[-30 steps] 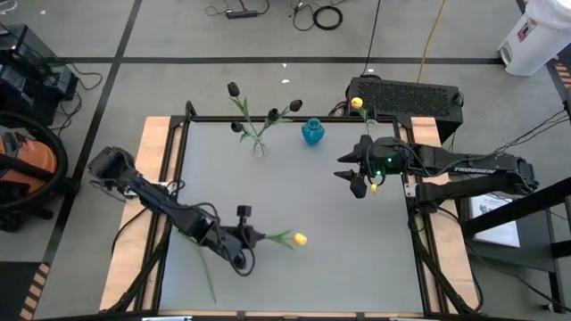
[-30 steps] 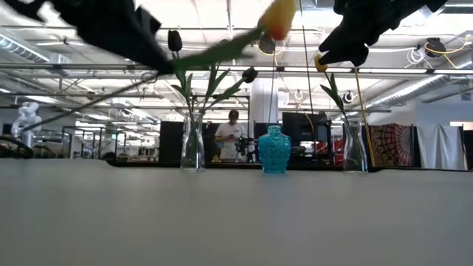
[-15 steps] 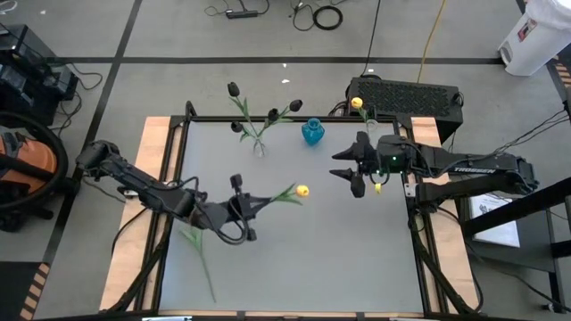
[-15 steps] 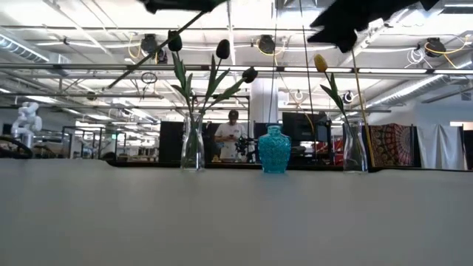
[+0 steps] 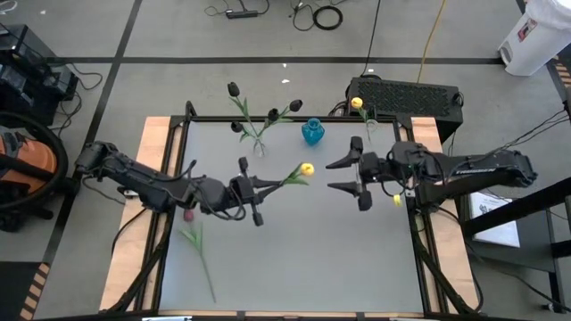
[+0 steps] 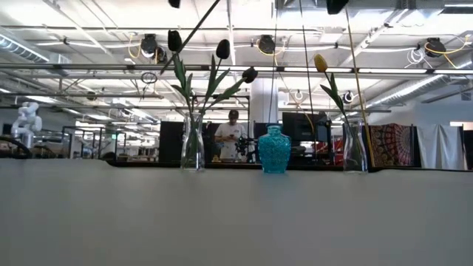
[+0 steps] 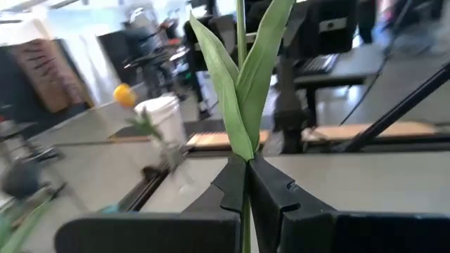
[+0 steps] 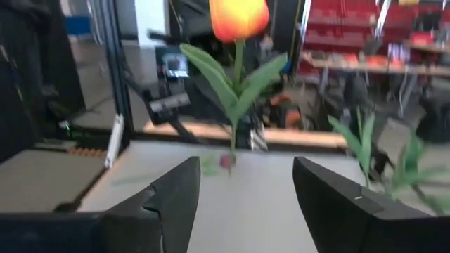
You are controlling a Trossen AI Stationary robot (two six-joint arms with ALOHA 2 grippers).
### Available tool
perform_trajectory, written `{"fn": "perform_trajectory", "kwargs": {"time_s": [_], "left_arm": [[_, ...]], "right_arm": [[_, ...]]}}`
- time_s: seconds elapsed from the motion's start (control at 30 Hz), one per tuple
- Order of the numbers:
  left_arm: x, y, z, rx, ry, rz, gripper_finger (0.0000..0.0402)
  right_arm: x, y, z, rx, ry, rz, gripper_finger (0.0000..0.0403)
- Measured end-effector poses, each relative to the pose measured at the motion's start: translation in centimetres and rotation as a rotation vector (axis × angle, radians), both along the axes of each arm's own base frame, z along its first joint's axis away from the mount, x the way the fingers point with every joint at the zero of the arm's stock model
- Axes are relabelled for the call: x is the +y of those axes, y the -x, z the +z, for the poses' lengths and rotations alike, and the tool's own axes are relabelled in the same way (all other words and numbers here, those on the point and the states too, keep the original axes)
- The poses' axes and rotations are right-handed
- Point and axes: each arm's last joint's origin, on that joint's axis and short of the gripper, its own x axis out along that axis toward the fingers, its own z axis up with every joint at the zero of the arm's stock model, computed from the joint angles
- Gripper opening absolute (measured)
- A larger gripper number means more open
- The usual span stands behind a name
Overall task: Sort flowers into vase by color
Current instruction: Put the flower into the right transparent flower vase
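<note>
Overhead view: left gripper (image 5: 253,191) raised over the middle of the grey table (image 5: 294,259), fingers pinched on the thin green stem of a yellow-headed artificial tulip (image 5: 306,168); bud pointing away from those fingertips toward the right gripper (image 5: 359,179). Right gripper just beyond the bud, facing it, fingers spread wide with nothing between them. Behind the left gripper, on the tabletop, a dark red-purple tulip (image 5: 188,215) lying flat. Farther ahead at the table's back edge, a clear glass vase with black tulips (image 5: 259,147), a small turquoise patterned vase (image 5: 312,133) beside it, and a clear vase with one yellow tulip (image 5: 368,120) at the back right corner.

Table-height view: both grippers above the frame, only dark tips cut off at the upper edge. Clear vase of black tulips (image 6: 193,144), turquoise vase (image 6: 274,150) and clear vase with yellow tulip (image 6: 354,146) standing in a row along the far edge; a person (image 6: 233,134) in the room behind.

Left wrist view: dark fingers (image 7: 271,190) pressed together on the green stem and leaves (image 7: 242,77) rising from between them; yellow tulip in its clear vase (image 7: 125,95) blurred farther off.

Right wrist view: two dark fingers (image 8: 174,197) held apart, empty; held yellow tulip (image 8: 238,18) straight ahead beyond the gap, not touching them
</note>
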Motion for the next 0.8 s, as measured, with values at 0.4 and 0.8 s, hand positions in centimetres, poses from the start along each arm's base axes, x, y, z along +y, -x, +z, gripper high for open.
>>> {"fn": "perform_trajectory", "kwargs": {"time_s": [0.4, 0.8], "left_arm": [[1.6, -0.6, 1.3, -0.14, 0.033, -0.193, 0.0013], [1.8, -0.6, 1.5, -0.155, 0.033, -0.234, 0.0013]], "right_arm": [[0.9, -2.4, 0.1, -0.121, 0.012, 0.035, 0.0219], [1.0, -5.1, -0.9, -0.199, 0.013, 0.035, 0.0208]]}}
